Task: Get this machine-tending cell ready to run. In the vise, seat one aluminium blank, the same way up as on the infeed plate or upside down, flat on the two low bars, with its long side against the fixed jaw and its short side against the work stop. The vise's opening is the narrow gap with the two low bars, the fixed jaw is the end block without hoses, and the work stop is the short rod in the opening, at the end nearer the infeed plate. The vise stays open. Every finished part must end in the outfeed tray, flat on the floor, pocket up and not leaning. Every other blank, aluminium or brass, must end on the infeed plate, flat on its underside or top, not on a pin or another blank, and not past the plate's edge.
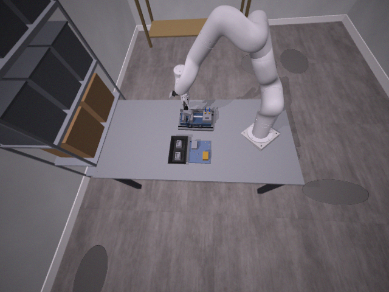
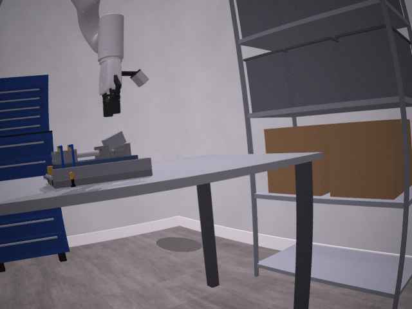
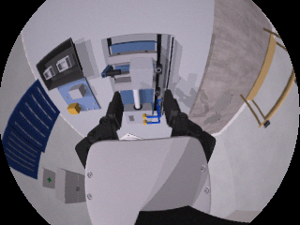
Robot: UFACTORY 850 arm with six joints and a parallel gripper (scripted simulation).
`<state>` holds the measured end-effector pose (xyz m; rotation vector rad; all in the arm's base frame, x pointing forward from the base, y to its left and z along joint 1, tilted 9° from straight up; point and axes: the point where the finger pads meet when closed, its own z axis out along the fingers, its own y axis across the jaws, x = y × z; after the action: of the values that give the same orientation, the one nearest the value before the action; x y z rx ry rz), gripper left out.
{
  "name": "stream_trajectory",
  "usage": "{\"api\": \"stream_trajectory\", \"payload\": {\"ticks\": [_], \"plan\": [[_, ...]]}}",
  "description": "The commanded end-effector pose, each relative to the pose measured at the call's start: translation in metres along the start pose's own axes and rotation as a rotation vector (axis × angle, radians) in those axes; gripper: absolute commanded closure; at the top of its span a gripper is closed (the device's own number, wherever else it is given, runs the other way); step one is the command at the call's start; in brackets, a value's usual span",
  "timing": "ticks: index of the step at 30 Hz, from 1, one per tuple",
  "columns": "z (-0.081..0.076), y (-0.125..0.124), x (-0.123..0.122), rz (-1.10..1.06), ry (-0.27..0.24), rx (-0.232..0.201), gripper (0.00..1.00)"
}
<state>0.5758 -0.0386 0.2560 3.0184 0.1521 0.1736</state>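
Hard to make out from the top view: the vise interior, partly covered by the gripper hanging above its 9 o'clock end. Clearer from the exterior view: one grey aluminium blank lying tilted in the vise, one corner raised, not flat. Fingers spread apart, released, nothing between them. Counted in the black outfeed tray: two finished parts, pocket detail too small to judge. Counted on the blue infeed plate, at 3 o'clock of the tray: one grey blank and one brass blank, well apart. Cut off at the frame edge: shelf rack and blue drawer cabinet.
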Motion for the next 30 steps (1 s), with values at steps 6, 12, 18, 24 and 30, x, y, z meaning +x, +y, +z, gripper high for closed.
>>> {"api": "stream_trajectory", "payload": {"ticks": [6,12,18,24,30], "plan": [[-0.001,0.000,0.001,0.000,0.002,0.000,0.31],[0.000,0.000,0.001,0.000,0.002,0.000,0.31],[0.002,0.000,0.001,0.000,0.002,-0.001,0.31],[0.008,0.000,0.001,0.000,0.002,-0.001,0.31],[0.013,0.000,0.001,0.000,0.002,-0.001,0.31]]}}
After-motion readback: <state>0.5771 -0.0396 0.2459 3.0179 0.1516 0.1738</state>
